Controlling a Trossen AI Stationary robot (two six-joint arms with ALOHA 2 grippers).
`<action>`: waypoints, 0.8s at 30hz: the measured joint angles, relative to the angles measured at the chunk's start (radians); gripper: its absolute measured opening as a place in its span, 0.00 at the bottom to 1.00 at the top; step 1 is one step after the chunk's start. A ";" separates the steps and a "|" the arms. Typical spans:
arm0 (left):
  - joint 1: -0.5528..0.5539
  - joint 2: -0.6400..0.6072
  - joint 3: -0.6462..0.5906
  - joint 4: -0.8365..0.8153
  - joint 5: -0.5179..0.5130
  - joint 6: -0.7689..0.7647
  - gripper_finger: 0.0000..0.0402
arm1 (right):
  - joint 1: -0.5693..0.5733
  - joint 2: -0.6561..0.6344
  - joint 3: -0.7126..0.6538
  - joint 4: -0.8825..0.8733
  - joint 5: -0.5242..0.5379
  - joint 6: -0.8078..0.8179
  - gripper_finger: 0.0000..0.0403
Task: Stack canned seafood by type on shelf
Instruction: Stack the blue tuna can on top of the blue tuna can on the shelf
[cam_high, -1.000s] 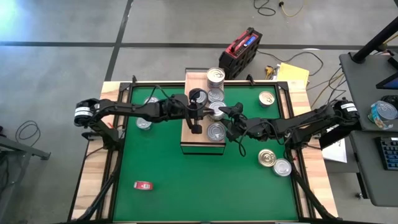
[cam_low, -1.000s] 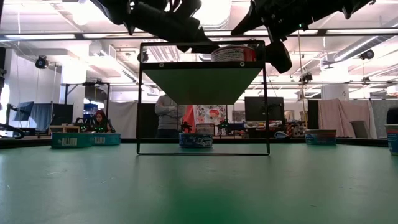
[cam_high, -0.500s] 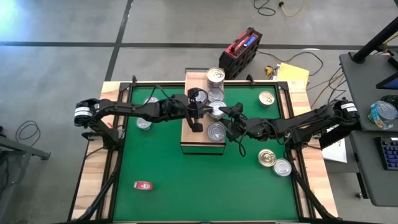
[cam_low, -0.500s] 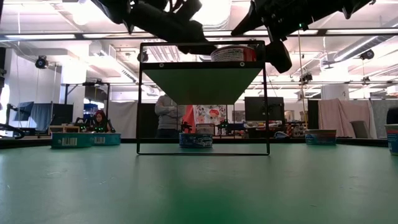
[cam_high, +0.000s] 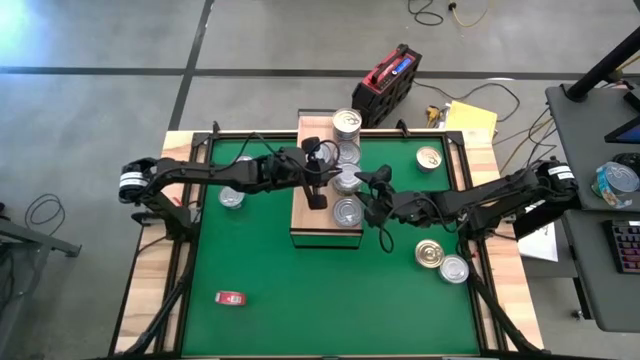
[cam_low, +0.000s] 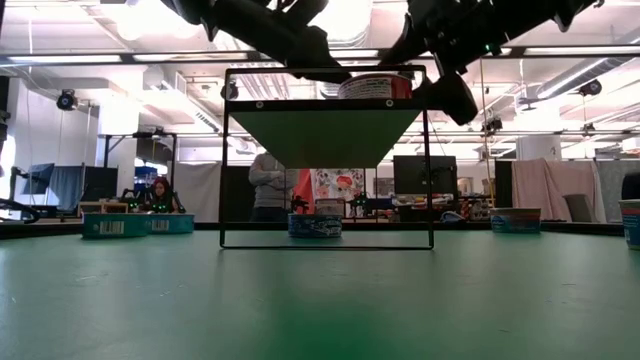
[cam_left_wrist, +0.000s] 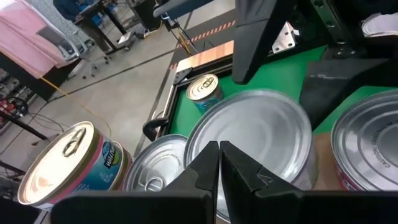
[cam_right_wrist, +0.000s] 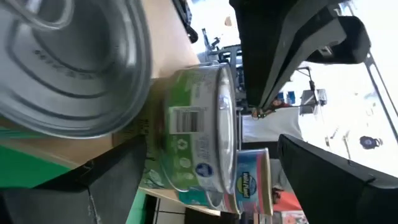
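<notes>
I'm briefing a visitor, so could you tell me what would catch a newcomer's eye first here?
Two dark arms meet over the shelf at the mat's far middle, where silver cans line up. The left claw is shut above the board; the right claw stands open just to the right of the middle can.

Glossy metal tins (cam_high: 345, 181), matt wooden shelf (cam_high: 306, 222)

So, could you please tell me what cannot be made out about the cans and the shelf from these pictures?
- High view: the left gripper and right gripper cover parts of the cans on the shelf, so their count stays uncertain.
- Low view: the shelf top is seen edge-on; only one can shows.
- High view: labels on the cans on the mat are too small to tell the type.
- Right wrist view: the nearest silver lid is cut off by the edge.
</notes>
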 joint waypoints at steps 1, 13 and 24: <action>0.000 0.000 0.000 0.003 0.000 0.000 0.00 | 0.000 0.000 0.000 0.005 0.004 -0.003 0.88; -0.002 0.000 0.000 0.006 0.001 -0.004 0.00 | 0.041 -0.001 0.004 -0.004 0.183 0.002 0.88; -0.005 -0.040 -0.001 -0.092 0.000 0.014 0.00 | 0.126 -0.005 0.004 -0.004 0.539 0.011 0.88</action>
